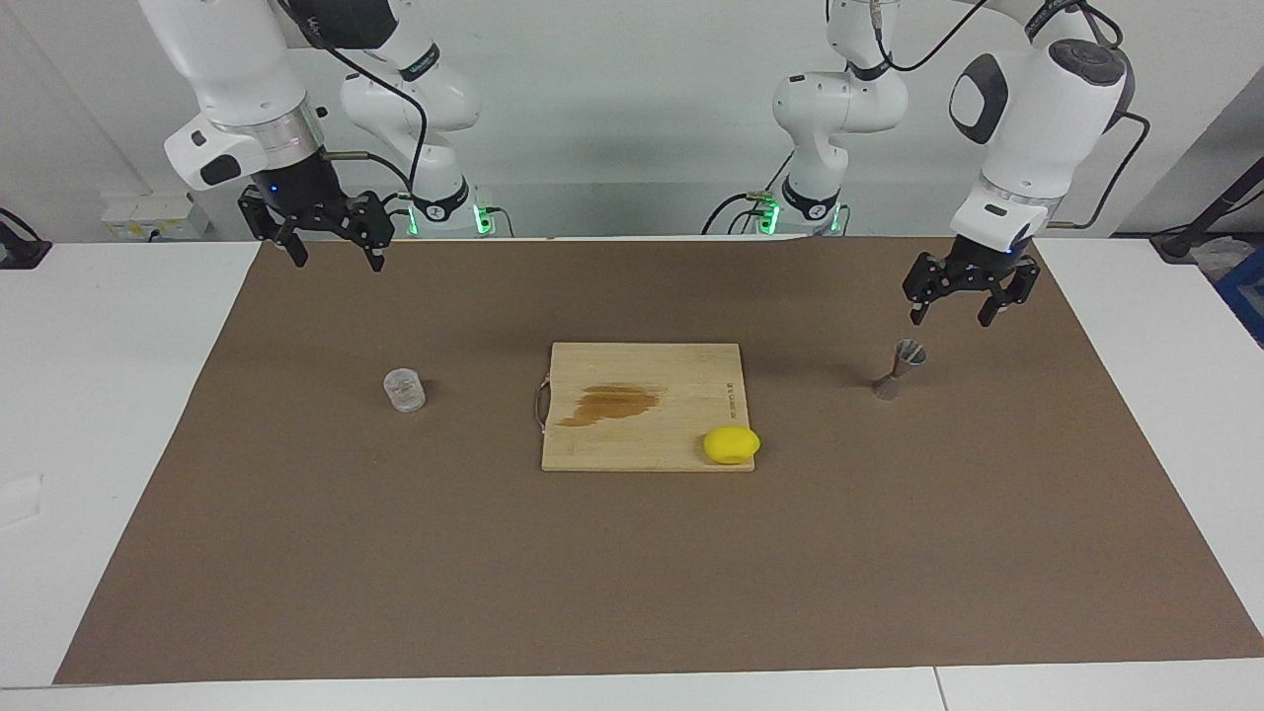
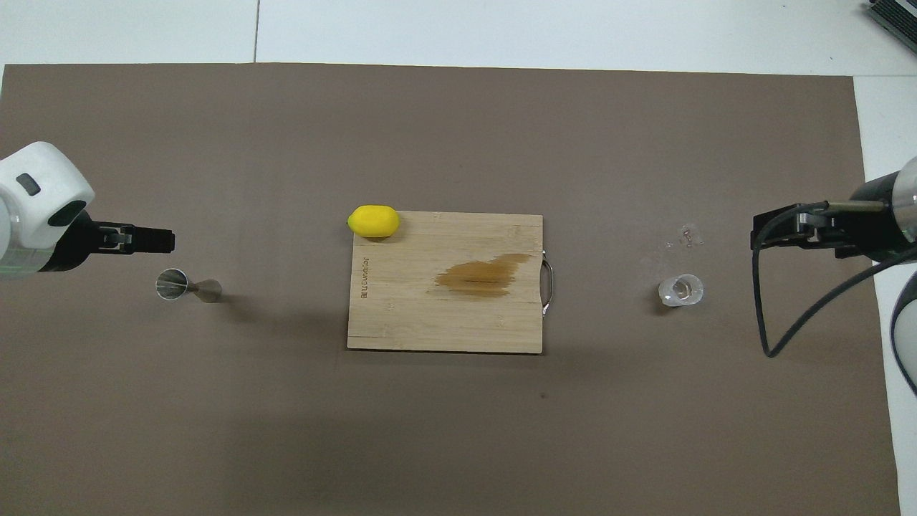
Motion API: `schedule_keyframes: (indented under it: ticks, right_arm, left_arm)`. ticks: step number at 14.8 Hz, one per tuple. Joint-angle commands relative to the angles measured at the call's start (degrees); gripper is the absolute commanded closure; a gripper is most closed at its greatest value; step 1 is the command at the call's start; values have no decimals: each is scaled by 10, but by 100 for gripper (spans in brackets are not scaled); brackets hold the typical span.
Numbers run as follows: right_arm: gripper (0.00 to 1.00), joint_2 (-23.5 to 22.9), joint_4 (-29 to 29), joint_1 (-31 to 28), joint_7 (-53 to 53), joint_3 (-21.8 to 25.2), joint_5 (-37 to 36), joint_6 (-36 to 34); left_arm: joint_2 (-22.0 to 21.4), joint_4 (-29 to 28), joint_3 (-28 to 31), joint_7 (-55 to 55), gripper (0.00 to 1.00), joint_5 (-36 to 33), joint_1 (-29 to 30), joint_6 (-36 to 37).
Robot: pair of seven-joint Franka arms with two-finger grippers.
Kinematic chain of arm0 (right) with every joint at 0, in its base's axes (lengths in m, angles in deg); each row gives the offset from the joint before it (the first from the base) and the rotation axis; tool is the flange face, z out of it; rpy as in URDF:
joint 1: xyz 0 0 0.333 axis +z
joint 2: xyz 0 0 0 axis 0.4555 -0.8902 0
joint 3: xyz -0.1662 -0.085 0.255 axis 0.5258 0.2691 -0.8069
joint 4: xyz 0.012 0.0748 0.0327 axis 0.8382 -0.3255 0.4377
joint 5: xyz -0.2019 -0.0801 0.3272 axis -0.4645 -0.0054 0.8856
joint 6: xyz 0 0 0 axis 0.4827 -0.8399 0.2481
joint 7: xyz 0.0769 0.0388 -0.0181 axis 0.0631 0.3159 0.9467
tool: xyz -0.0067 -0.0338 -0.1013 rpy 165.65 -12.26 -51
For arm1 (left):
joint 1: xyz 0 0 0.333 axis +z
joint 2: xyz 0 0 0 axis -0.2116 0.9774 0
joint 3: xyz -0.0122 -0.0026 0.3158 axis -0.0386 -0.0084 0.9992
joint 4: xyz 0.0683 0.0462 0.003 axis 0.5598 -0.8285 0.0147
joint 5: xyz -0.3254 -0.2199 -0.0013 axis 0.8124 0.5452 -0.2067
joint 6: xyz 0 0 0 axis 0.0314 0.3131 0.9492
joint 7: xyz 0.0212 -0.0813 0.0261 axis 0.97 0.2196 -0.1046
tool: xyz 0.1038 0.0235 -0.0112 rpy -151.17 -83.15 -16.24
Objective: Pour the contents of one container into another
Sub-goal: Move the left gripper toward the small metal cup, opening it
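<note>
Tumbler (image 1: pixel 404 389) contents unreadable; left hand (image 1: pixel 956 306) clear of jigger (image 1: pixel 900 367).

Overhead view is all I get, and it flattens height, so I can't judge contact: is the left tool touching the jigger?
Observer: No. The left tool hangs in the air over the mat beside the jigger, with a clear gap between them.
Operator: Are its fingers apart?
Observer: Yes, they are open and point down.
Operator: And the right tool?
Observer: The right tool waits raised and open, well clear of the glass tumbler.
</note>
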Motion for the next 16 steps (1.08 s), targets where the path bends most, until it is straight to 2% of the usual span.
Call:
schedule_keyframes:
  ticks: [1, 4, 8, 12, 16]
  right_arm:
    - [0, 9, -7, -7, 12, -2, 0, -1]
    - [0, 9, -7, -7, 12, -2, 0, -1]
    - [0, 9, -7, -7, 12, -2, 0, -1]
    - [0, 9, -7, -7, 11, -2, 0, -1]
    - [0, 9, -7, -7, 12, -2, 0, -1]
  left_arm:
    - [19, 2, 5, 148, 0, 66, 15, 7]
    - [37, 2, 5, 268, 0, 158, 40, 7]
    - [72, 24, 5, 503, 0, 252, 79, 23]
    - [91, 29, 5, 677, 0, 358, 127, 65]
    - [134, 31, 4, 854, 0, 443, 186, 121]
